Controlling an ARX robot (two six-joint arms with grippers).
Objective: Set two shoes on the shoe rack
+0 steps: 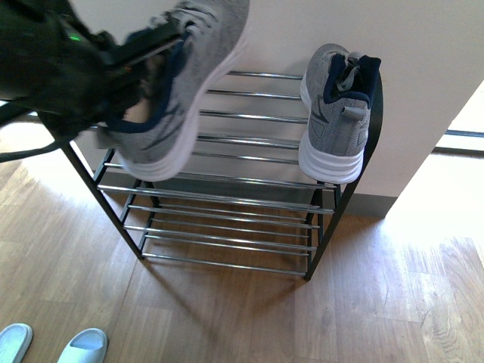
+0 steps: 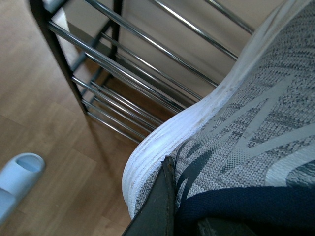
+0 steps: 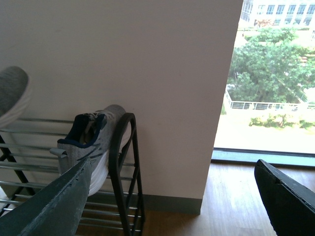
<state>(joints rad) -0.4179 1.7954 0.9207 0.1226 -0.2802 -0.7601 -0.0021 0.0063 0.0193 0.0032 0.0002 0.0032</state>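
Note:
My left gripper (image 1: 140, 76) is shut on a grey knit sneaker (image 1: 185, 83) at its navy collar, holding it tilted, toe up, above the left part of the shoe rack (image 1: 227, 198). In the left wrist view the sneaker (image 2: 246, 132) fills the right part of the frame, one dark finger (image 2: 160, 206) pressed against its side over the rack's rods (image 2: 123, 73). A second grey sneaker (image 1: 336, 113) stands on the rack's top shelf at the right end, also visible as sneaker (image 3: 88, 142) in the right wrist view. My right gripper (image 3: 172, 206) is open, empty, beside the rack's end frame (image 3: 125, 172).
Two pale blue slides (image 1: 57, 346) lie on the wooden floor at the near left; one slide (image 2: 17, 177) shows in the left wrist view. The rack stands against a cream wall (image 3: 147, 73). A window (image 3: 275, 78) opens to the right.

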